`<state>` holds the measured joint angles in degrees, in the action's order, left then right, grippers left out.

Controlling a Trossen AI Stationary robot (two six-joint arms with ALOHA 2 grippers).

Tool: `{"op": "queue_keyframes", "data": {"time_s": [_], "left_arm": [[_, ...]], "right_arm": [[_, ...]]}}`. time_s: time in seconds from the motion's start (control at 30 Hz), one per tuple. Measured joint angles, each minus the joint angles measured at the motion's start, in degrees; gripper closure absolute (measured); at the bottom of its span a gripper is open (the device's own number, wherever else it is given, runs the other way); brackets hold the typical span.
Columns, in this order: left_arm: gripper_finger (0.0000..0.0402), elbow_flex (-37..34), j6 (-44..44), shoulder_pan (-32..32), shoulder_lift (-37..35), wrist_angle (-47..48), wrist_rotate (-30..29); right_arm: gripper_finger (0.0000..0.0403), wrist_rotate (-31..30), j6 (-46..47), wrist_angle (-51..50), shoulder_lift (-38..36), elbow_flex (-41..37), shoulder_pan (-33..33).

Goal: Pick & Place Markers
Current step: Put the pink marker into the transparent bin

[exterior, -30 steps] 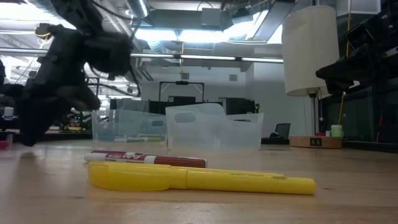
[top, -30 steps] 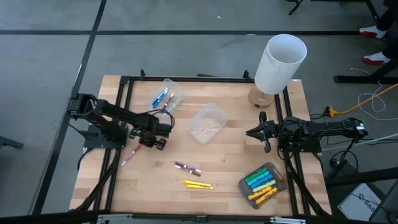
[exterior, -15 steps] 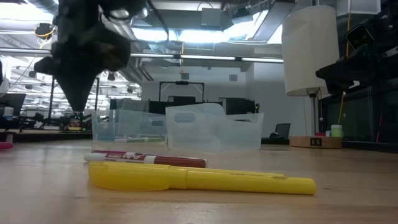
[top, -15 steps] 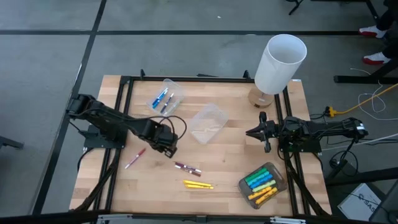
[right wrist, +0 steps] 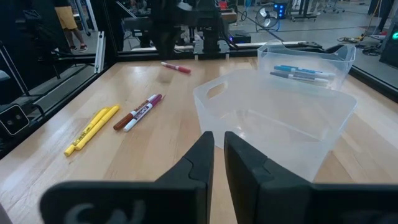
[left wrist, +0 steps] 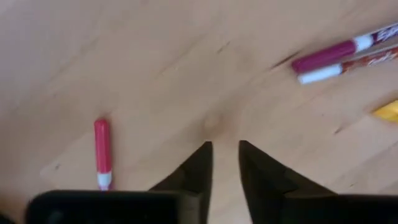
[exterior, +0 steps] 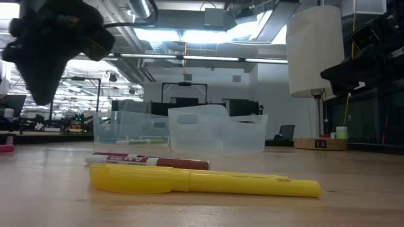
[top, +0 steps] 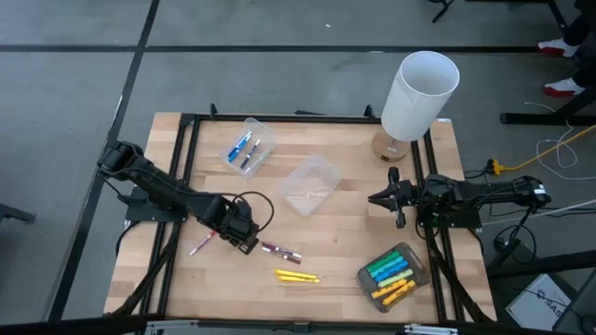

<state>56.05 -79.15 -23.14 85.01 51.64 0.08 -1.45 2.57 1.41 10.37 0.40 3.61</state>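
My left gripper hovers over bare wood, fingers open by a narrow gap, pointing down. A red marker lies to its left. Two maroon markers lie to its right, and yellow markers lie nearer the near edge. Blue markers lie in a clear tub at the far left. Green, blue and yellow markers fill a tub at the near right. My right gripper waits shut at the right side, level above the table.
An empty clear tub stands mid-table between the two arms. A white cylindrical lamp on a wooden base stands at the far right corner. A black frame runs along the table's far edge and sides. Bare wood lies around the loose markers.
My left gripper has moved toward the table's near edge and a little to the right, from beside the far-left tub's near side to a spot just left of the maroon markers. The right arm has kept still.
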Motion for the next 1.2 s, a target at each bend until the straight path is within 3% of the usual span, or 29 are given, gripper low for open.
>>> {"op": "queue_keyframes", "data": {"time_s": [0.3,0.5,0.63,1.2], "left_arm": [[0.0202,-0.7,-3.3,-4.1,0.0,6.4,2.1],[0.0151,-3.1,-5.6,-6.8,0.0,7.0,3.8],[0.0143,-6.4,-5.8,-8.4,0.0,5.5,6.1],[0.0148,-15.3,-4.7,-8.1,-1.0,-7.6,3.9]], "right_arm": [[0.0363,0.0,0.0,0.0,0.0,0.0,0.0],[0.0363,0.0,0.0,0.0,0.0,0.0,0.0],[0.0363,0.0,0.0,0.0,0.0,0.0,0.0],[0.0363,0.0,0.0,0.0,0.0,0.0,0.0]]}}
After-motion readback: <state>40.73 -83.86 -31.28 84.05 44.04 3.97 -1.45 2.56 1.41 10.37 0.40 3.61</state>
